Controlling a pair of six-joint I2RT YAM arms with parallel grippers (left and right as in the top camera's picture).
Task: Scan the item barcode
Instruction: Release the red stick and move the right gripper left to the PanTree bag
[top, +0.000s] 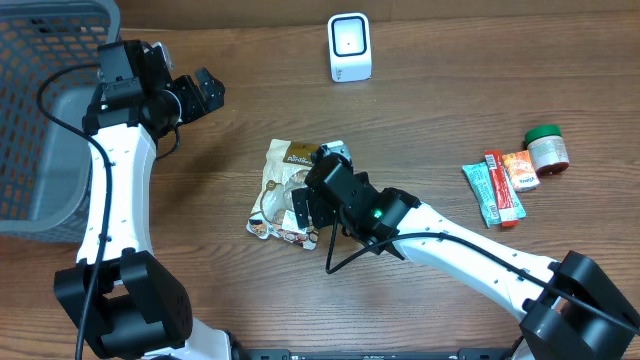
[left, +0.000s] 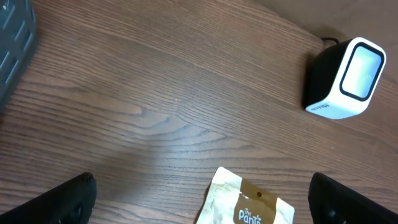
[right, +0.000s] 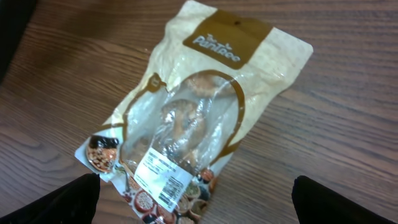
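Soft, even indoor light covers the worktop (top: 450, 90), leaving only faint shadows. The scanner (left: 345, 78) face glows bright white. Glare streaks the bag (right: 199, 118) and its clear window; the right wrist view looks slightly soft.

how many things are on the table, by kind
snack bag: 1
barcode scanner: 1
basket: 1
small packets, teal, red, orange: 3
jar: 1
total: 7
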